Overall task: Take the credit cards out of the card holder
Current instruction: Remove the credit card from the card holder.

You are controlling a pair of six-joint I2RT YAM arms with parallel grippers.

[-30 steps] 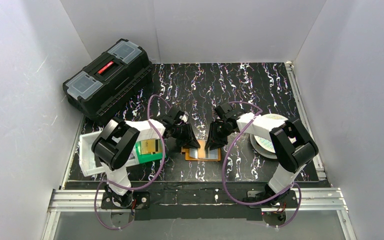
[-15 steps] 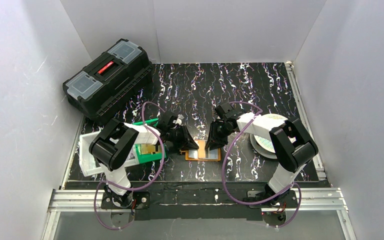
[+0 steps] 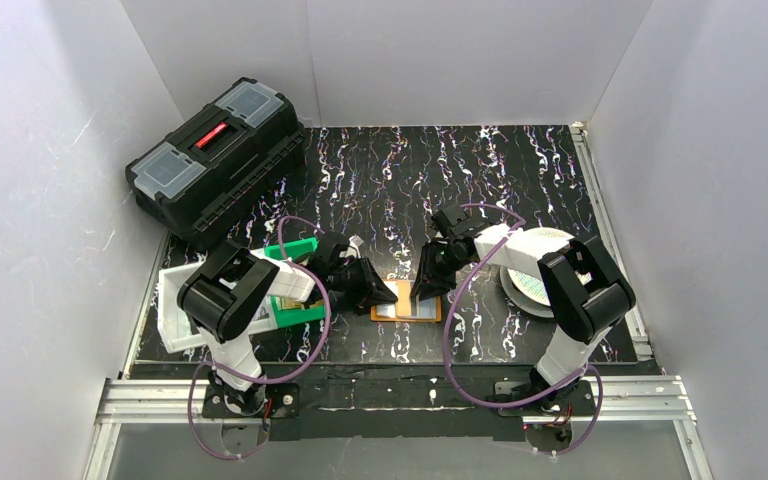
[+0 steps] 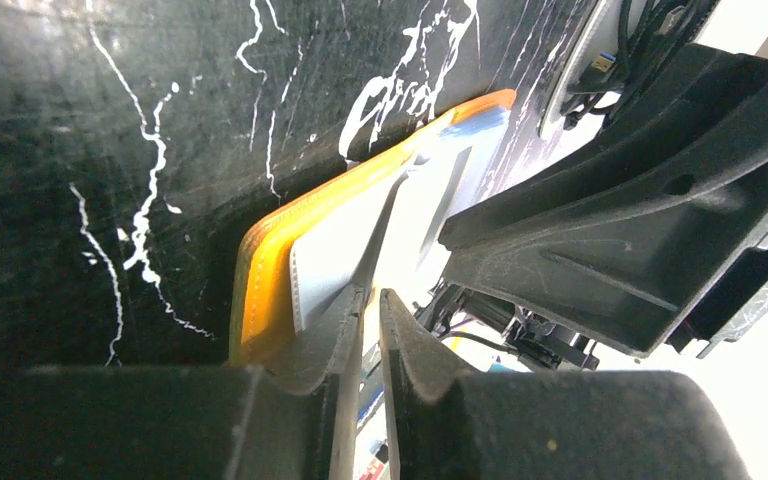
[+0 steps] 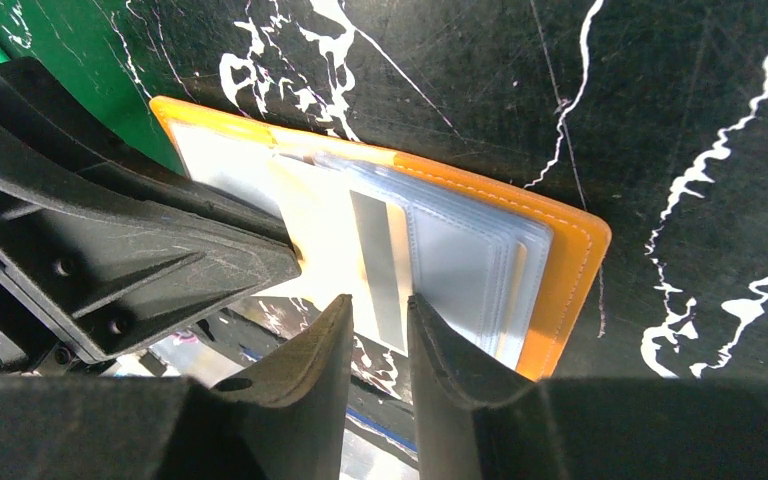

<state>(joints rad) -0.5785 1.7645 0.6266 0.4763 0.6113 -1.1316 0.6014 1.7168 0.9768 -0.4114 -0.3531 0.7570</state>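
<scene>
The card holder [image 3: 407, 306] lies open and flat on the black marbled table, an orange wallet [image 5: 570, 262] with clear pockets. A pale gold credit card [image 5: 332, 232] with a grey stripe sticks partway out of those pockets toward the left. My left gripper [image 3: 384, 293] is at the wallet's left edge [image 4: 265, 270], its jaws a sliver apart. The card's thin edge [image 4: 390, 215] runs up into that gap [image 4: 373, 295]. My right gripper [image 3: 428, 289] stands over the wallet's right half, part open [image 5: 380, 305], with one fingertip [image 5: 430, 320] on the clear pockets.
A green bin [image 3: 296, 249] and a white tray [image 3: 172, 300] sit left of the wallet, partly under my left arm. A black toolbox [image 3: 218, 160] is at the back left. A round white patterned disc [image 3: 540, 272] lies under the right arm. White walls close in on three sides.
My left gripper has barely moved at the wallet's left edge, its jaws narrowing. Its arm now covers the gold cards in the green bin. The right arm has stayed put.
</scene>
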